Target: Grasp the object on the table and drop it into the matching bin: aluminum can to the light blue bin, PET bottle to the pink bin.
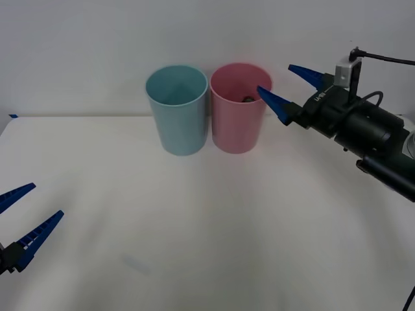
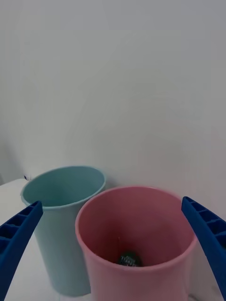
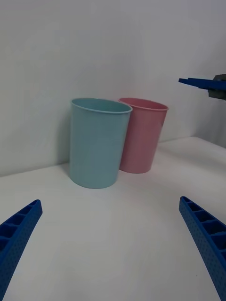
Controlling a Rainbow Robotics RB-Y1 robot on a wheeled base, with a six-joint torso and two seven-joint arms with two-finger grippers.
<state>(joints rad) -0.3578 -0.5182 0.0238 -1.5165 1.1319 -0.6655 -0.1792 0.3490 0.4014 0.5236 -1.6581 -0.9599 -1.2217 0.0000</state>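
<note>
The right end effector hangs spread apart and empty just beside the pink bin, above its rim. The PET bottle lies at that bin's bottom. The light blue bin stands alongside on the worktop. The left end effector, also apart, waits low at the near left.

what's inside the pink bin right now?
The PET bottle lies at the bottom of the pink bin; just its dark top shows, the rest is hidden by the wall. The open right gripper hovers beside the bin, above its rim.
</note>
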